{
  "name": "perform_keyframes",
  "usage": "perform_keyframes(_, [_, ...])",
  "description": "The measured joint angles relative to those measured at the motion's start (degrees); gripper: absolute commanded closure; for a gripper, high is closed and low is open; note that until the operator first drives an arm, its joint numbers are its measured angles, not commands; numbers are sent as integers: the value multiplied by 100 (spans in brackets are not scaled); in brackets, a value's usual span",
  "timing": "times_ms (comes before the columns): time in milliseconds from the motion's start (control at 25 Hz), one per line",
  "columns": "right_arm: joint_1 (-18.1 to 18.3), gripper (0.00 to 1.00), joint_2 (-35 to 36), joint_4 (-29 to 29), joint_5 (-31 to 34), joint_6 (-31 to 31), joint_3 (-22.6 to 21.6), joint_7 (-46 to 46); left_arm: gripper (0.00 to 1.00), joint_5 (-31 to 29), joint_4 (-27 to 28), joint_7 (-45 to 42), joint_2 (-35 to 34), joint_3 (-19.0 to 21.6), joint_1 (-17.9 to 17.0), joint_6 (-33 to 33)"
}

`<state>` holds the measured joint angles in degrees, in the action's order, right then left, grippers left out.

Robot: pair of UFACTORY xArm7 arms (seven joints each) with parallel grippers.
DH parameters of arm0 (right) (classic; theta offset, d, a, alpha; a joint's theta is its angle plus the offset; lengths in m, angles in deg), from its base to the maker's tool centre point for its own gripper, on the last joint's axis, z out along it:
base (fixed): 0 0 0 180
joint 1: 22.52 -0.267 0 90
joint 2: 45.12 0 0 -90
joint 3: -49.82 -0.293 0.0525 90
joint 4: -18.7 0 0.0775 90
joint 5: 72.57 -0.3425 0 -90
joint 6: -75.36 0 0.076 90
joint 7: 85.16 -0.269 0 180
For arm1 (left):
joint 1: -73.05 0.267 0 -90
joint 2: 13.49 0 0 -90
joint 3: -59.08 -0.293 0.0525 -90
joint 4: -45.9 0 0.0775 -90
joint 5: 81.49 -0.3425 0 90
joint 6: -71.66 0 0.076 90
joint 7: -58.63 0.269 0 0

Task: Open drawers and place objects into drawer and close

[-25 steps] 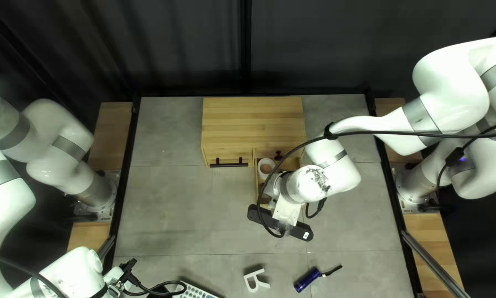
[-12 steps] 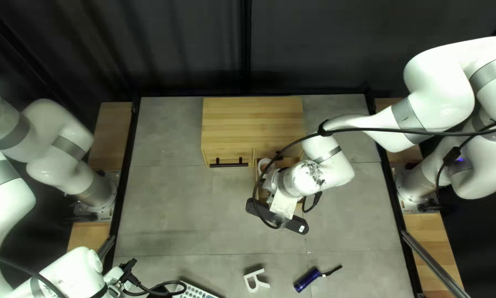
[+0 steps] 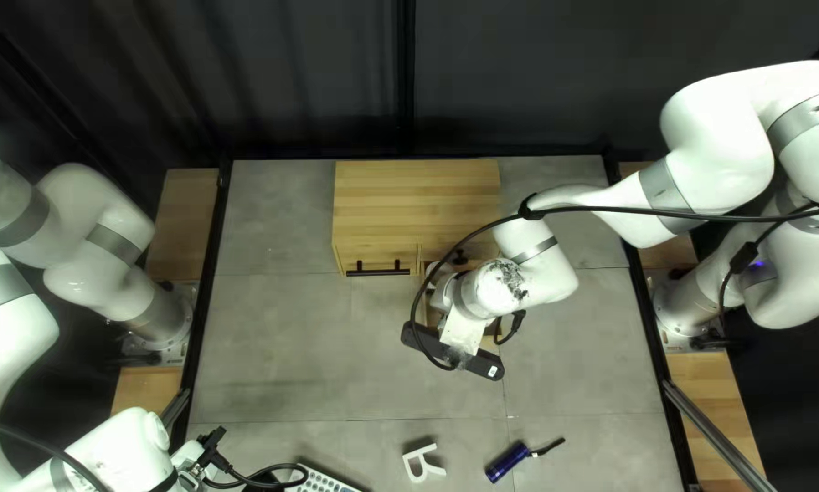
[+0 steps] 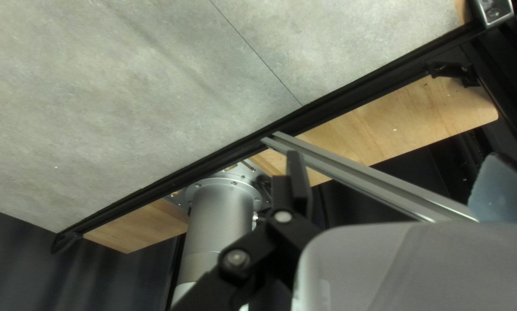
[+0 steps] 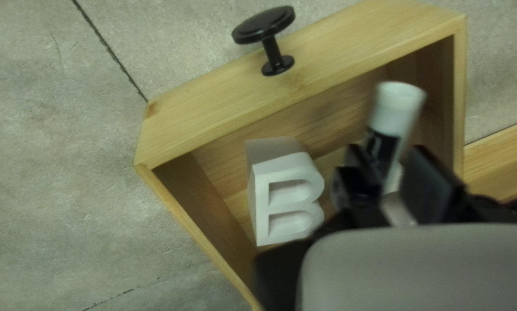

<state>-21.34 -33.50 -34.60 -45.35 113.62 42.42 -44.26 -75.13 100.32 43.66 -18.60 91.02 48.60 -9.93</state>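
While grasping a white-capped black tube (image 5: 386,126) with the right gripper (image 3: 442,293), faces white block letter B (image 5: 262,207) and pale wooden drawer (image 5: 212,124) walls, with open grey tabletop (image 5: 63,201) beyond; holds left gripper (image 3: 188,457) spread.

A dark, folded curtain (image 3: 291,73) hangs behind the grey tabletop (image 3: 273,355) — pale wooden boards (image 3: 181,210) flank both sides.

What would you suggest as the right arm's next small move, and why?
I'd probably lower the right tool slightly, then release the white-capped tube. The tube appears gripped between its fingers, and in the right wrist view it shows within the outline of the open drawer, beside the white letter B, so lowering first should soften the drop.
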Motion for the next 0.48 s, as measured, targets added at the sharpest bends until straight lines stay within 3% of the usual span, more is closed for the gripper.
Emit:
perform_keyframes(240, [-65,0,-46,-19,23,116,-32,-91,0,0,0,0,0,0,0,0])
perform_keyframes(480, [-325,0,-311,-148,-91,772,-250,-357,0,0,0,0,0,0,0,0])
